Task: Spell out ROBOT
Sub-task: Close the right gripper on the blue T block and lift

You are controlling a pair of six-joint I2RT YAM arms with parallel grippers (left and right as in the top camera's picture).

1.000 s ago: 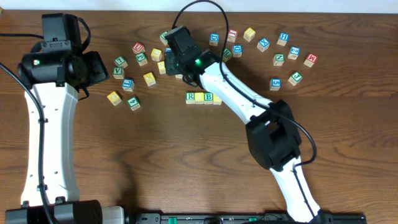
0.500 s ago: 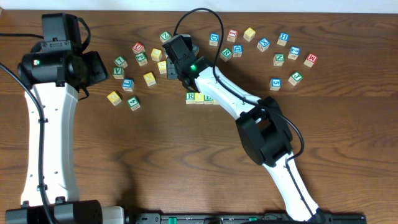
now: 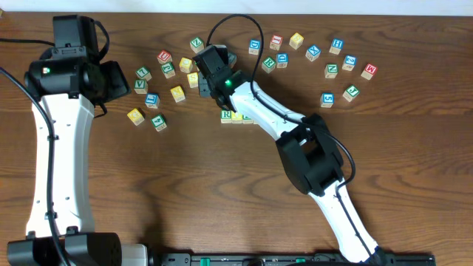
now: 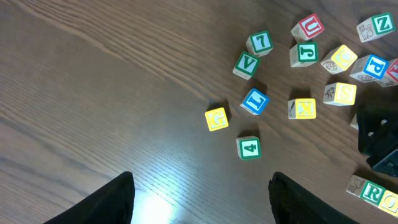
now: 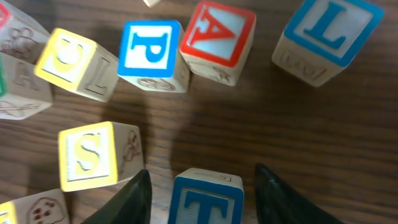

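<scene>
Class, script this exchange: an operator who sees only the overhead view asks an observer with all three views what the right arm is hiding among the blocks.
Operator: From above I cannot see under the right gripper. What is there?
Observer: A blue T block stands between its fingers.
Operator: Is it gripped?
Observer: Not that I can see. A dark gap shows on each side of the block, so the jaws look open.
Operator: Is anything crowding it?
Observer: A yellow S block sits close beside one finger. I cannot tell whether they touch.
</scene>
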